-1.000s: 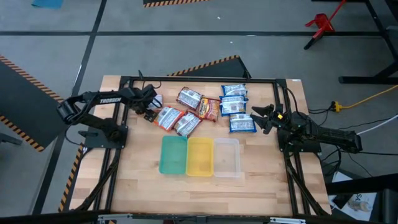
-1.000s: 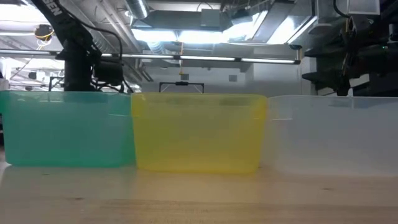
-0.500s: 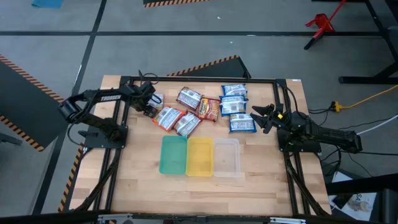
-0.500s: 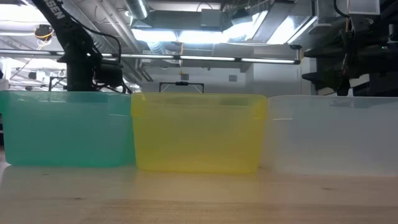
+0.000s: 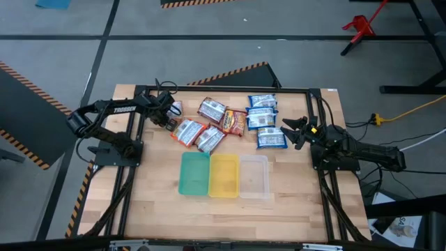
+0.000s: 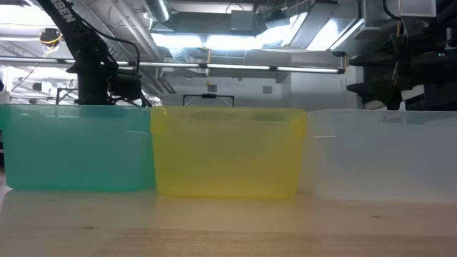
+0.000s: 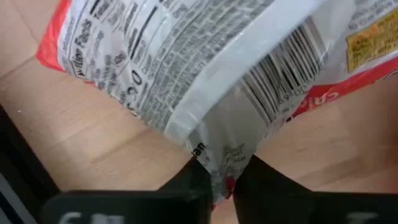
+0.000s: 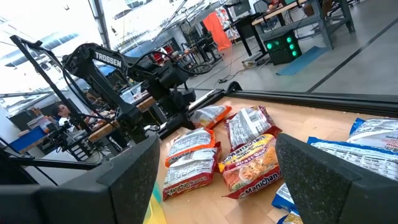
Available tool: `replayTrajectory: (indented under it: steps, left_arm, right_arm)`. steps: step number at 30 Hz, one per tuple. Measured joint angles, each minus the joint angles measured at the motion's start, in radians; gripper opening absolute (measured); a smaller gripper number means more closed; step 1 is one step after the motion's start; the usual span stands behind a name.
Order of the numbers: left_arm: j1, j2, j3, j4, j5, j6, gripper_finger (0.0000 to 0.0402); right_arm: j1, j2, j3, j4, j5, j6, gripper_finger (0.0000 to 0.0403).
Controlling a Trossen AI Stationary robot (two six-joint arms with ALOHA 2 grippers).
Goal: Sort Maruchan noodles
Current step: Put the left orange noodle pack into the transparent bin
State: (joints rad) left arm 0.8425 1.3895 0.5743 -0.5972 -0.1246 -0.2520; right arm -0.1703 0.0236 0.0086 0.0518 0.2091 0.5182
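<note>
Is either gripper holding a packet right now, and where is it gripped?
The left gripper pinches an orange-and-white plastic noodle packet by its crimped end seam. The right gripper is open beside the blue packets, holding nothing.

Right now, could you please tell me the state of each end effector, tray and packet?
Left end effector: shut on orange-and-white plastic ramen packet.
Right end effector: open, holding nothing.
Green plastic tray: empty.
Yellow plastic tray: empty.
Clear plastic tray: empty.
Blue-and-white plastic packets: lying loose.
</note>
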Motion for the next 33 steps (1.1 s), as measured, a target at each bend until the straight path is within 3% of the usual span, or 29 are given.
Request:
replayTrajectory:
  steps: [13,24,33]
  left_arm:
    - [-0.02,-0.049,-0.003,-0.02,0.002,-0.085,0.0008]
    - [-0.094,-0.245,-0.003,-0.052,0.014,-0.181,0.0006]
    - [-0.228,-0.439,-0.001,-0.025,0.159,-0.173,0.0006]
  right_arm:
    - [0.0,0.0,0.0,0.0,0.0,0.0,0.0305]
    - [0.0,0.0,0.0,0.0,0.0,0.0,0.0305]
    - [0.0,0.0,0.0,-0.001,0.0,-0.001,0.0305]
